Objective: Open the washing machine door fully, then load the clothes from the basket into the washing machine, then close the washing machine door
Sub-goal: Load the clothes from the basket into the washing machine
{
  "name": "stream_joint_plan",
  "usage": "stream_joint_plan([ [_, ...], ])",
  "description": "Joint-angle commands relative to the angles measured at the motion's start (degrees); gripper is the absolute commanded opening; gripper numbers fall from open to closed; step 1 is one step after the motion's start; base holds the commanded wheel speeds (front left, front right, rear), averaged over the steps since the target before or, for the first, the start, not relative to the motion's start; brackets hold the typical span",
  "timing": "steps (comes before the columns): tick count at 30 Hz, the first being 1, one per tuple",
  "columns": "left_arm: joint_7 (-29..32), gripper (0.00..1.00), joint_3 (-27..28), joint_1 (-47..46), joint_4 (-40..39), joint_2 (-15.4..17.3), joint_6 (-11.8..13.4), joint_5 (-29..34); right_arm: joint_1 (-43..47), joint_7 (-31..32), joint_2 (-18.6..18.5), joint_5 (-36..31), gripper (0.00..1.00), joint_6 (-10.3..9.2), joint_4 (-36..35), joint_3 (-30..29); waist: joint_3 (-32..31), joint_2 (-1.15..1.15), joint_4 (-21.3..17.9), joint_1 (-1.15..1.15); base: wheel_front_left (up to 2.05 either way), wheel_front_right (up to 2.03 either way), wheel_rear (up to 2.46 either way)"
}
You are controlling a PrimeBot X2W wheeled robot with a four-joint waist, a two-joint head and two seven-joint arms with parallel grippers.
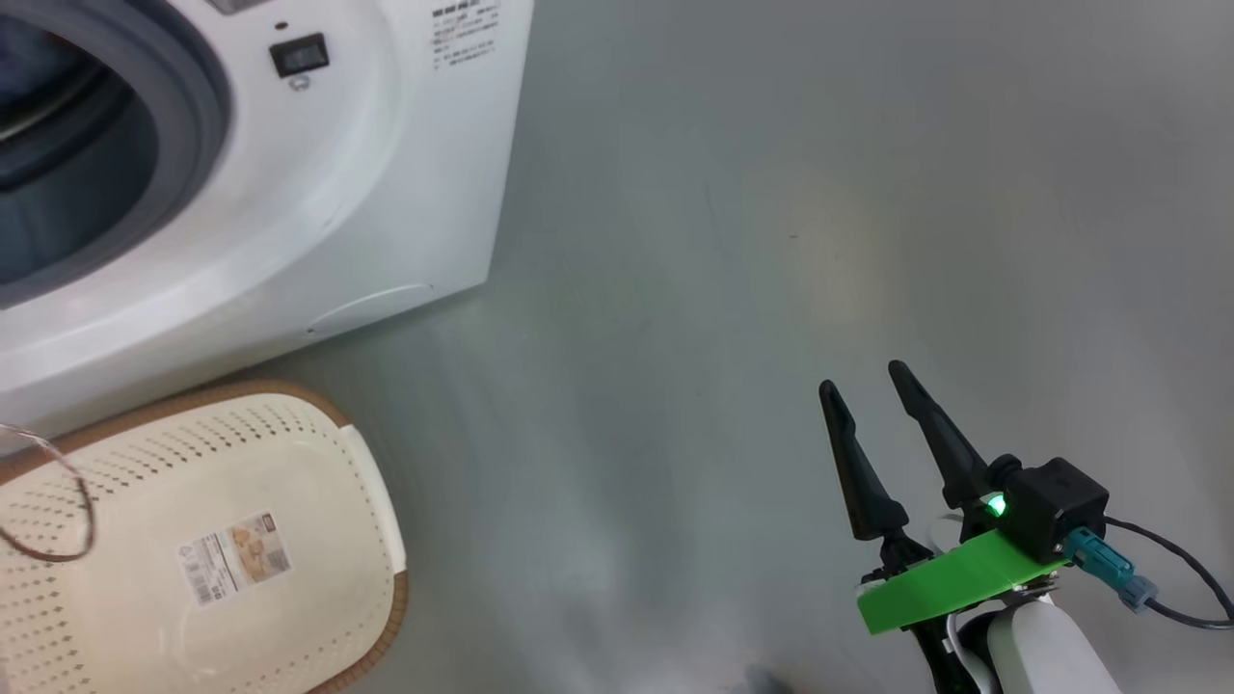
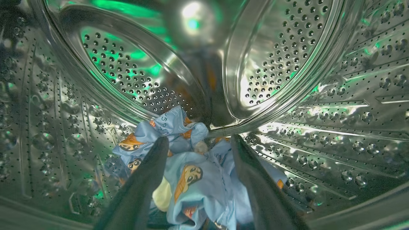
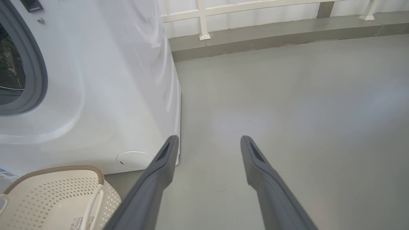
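Clothes [image 2: 191,166] lie low in the drum [image 2: 287,48] of the washing machine [image 1: 386,173], left gripper [image 2: 199,140] spread around them; basket [image 1: 289,453] beside the machine, right gripper [image 1: 863,376] spread above the floor [image 1: 675,289].

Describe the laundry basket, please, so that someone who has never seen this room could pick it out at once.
Find the big white boxy front-loading washing machine on the grey floor. Right before its lower front sits a small rectangular cream-white perforated plastic basket. Its brown woven-look rim and the printed label on its bottom set it apart from the smooth white machine.
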Motion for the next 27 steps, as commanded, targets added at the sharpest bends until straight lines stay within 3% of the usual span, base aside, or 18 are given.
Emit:
stream_joint_plan([
  [1, -0.52, 1.0, 0.6, 1.99, -1.34, 2.14, 0.65, -0.65, 0.31, -0.28, -0.67, -0.19, 1.0, 0.09, -0.67, 1.36, -1.64, 0.0, 0.83, 0.0, 0.0, 0.0, 0.0],
  [10, -0.53, 1.0, 0.4, 7.04, -2.07, 0.35, 0.71, -1.22, -0.38, -0.28, -0.67, -0.3, 1.0, 0.09, 0.0, 1.42, -5.96, 0.0, 2.42, 0.0, 0.0, 0.0, 0.0],
  [27, -0.53, 1.0, -1.57, 21.04, -8.75, -7.59, -1.62, -1.73, 1.72, -0.28, -0.67, -2.39, 1.0, 0.09, 1.51, -1.4, -15.01, 0.0, 8.65, 0.0, 0.0, 0.0, 0.0],
])
